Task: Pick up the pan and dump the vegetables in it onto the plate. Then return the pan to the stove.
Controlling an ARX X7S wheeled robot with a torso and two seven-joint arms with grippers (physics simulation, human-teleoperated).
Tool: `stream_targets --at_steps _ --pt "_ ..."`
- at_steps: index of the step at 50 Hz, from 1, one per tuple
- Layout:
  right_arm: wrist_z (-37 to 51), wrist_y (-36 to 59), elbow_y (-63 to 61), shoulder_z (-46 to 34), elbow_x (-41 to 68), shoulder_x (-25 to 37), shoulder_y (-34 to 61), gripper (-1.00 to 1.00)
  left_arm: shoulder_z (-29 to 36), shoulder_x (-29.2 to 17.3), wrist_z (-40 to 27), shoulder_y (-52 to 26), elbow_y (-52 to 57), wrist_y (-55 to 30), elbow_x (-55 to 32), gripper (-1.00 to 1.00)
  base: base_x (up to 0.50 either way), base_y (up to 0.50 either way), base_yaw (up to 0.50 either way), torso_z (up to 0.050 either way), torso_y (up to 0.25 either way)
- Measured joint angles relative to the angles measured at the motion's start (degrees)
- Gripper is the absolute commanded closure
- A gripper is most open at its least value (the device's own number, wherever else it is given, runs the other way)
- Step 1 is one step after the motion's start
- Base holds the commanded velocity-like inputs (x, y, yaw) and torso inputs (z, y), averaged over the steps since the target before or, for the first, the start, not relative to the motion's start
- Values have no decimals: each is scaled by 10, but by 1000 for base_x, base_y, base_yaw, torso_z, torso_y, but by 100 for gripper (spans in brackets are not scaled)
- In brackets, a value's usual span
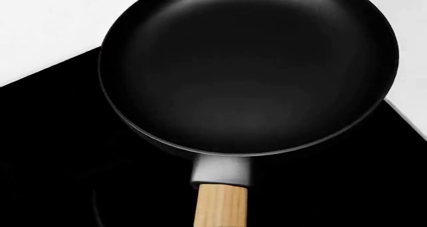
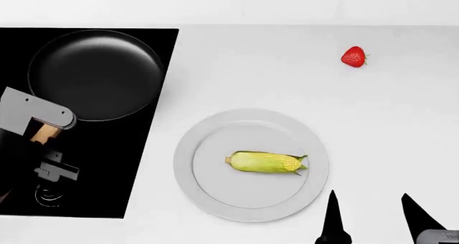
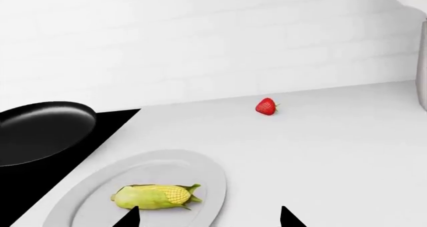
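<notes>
Left pincer (image 2: 44, 134) hides pan (image 2: 97, 74) handle end.

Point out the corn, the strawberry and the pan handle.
corn (image 2: 265, 162), head view, middle of the cob.
strawberry (image 2: 353, 56), head view, red body.
pan handle (image 1: 221, 205), left wrist view, wooden shaft.

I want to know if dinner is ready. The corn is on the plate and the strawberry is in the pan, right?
Not quite. The corn cob is on the plate, but the strawberry lies on the white counter; the pan is empty, as the head view shows.
</notes>
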Motion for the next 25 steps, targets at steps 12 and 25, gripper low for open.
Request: stream_targets --at_steps 12,25 --pt "2 -2 1 -1 2 0 -3 -100 -14 8 6 -5 -41 25 -17 100 3 0 -1 0 0" --pt "3 -6 4 -7 0 0 -3 -100 -28 -1 10 9 -15 14 -3 100 1 1 1 0 0"
